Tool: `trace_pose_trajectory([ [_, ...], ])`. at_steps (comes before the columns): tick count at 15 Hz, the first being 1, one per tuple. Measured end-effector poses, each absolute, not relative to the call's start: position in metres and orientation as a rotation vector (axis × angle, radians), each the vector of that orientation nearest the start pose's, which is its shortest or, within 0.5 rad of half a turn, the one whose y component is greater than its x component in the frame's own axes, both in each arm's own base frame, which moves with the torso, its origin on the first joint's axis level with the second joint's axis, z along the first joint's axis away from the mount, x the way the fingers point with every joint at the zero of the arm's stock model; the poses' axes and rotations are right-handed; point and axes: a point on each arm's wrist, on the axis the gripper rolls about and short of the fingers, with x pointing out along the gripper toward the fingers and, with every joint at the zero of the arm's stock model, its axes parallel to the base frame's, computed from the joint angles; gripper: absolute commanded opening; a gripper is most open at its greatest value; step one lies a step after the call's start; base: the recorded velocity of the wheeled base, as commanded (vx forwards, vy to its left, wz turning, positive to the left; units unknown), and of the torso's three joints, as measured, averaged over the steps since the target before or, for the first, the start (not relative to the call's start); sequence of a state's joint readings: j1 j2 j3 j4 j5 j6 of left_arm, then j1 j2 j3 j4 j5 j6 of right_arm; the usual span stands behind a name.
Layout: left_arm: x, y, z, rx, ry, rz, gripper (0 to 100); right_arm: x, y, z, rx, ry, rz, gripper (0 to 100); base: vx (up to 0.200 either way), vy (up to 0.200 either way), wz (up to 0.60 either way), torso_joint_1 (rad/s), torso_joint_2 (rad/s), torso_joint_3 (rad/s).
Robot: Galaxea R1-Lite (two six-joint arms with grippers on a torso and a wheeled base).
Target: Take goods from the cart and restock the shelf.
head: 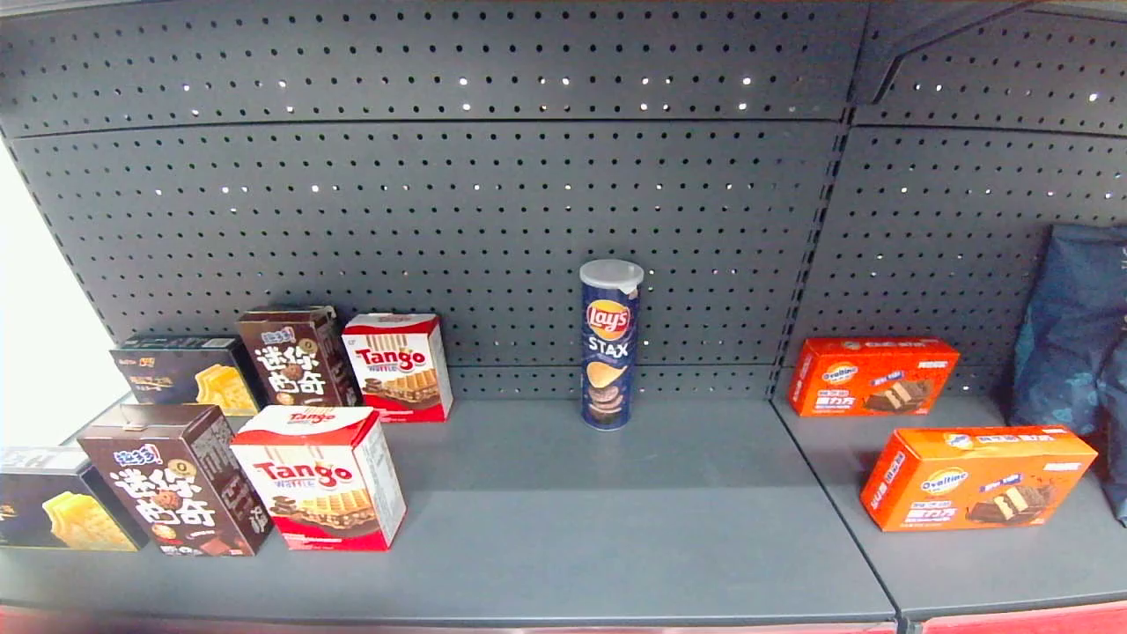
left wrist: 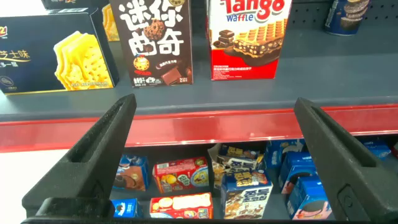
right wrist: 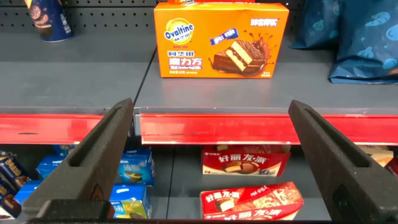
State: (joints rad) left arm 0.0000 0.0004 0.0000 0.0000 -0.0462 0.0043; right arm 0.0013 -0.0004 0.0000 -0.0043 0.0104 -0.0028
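Chip can [head: 610, 343] stands on shelf [head: 572, 528] (left tool [left wrist: 214, 102], right tool [right wrist: 211, 104] agape).

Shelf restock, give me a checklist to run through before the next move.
1. Left gripper fingers open: ok.
2. Right gripper fingers open: ok.
3. Item in hand to place: not ok, both empty.
4. Bare shelf space beside the chip can: ok.
5. Chip can upright: ok.
6. Whether the boxes below are the stock to take: cannot tell.
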Motion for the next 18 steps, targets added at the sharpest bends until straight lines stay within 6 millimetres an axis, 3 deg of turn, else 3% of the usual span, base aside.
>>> trace_pose_trajectory([
  [10,-0.0228,-0.001,0.0755,0.004,0.0,-0.044,100,-0.0228,0.0002,0.0759,-0.003,-0.005,0.011,100,0.0,0.0,0.0,0.0,0.0,0.0],
  [18,-0.0228,-0.001,0.0755,0.005,0.0,-0.044,100,-0.0228,0.0002,0.0759,-0.003,-0.005,0.011,100,0.0,0.0,0.6,0.002,0.0,0.003],
])
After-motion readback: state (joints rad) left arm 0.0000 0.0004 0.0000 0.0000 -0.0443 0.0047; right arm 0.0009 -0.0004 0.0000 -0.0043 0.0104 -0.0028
